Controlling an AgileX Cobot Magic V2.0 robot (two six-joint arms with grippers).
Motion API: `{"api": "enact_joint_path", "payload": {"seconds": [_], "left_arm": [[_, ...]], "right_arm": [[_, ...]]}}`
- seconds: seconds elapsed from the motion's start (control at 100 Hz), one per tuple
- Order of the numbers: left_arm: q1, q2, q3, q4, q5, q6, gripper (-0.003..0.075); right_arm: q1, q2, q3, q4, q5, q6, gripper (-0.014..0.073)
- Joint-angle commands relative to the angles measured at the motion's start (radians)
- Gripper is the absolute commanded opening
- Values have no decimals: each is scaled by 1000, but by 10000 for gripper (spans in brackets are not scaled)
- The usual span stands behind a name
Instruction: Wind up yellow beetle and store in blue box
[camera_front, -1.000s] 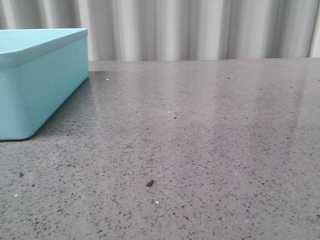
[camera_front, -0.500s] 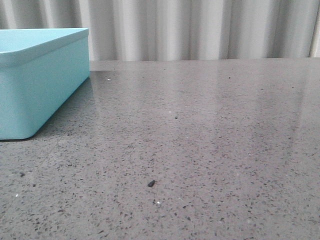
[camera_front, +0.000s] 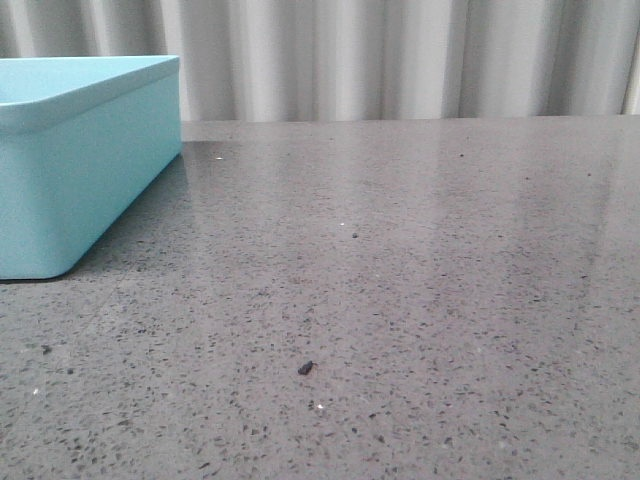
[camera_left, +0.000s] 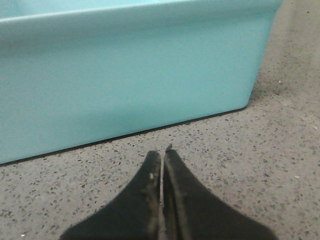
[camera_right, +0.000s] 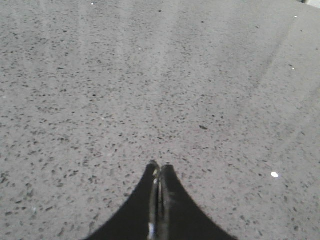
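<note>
Left tool (camera_left: 162, 155) pressed together, empty, low over table (camera_front: 420, 260); blue box (camera_left: 125, 75) wall just ahead of it; right tool (camera_right: 160, 169) together, empty, bare table ahead; yellow beetle in no view; risks: left tool bumping box wall on advance; blind search for beetle.

Large light turquoise-blue plastic box (camera_front: 75, 170), smooth-walled, round-cornered, rimmed, upright at far left of speckled grey table (camera_front: 400, 280).

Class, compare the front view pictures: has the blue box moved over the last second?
No. The blue box keeps its place on the table; its near corner sits the same way relative to the dark speck. The slight drift affects both alike.
</note>
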Motion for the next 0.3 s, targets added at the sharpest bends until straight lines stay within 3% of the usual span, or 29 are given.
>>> {"api": "enact_joint_path", "payload": {"seconds": [0.0, 0.29], "left_arm": [[-5, -19, 27, -8, -54, 0, -21], [-5, -19, 27, -8, -54, 0, -21]], "right_arm": [[15, -20, 44, -16, 24, 1, -42], [19, -20, 44, -16, 24, 1, -42]]}}
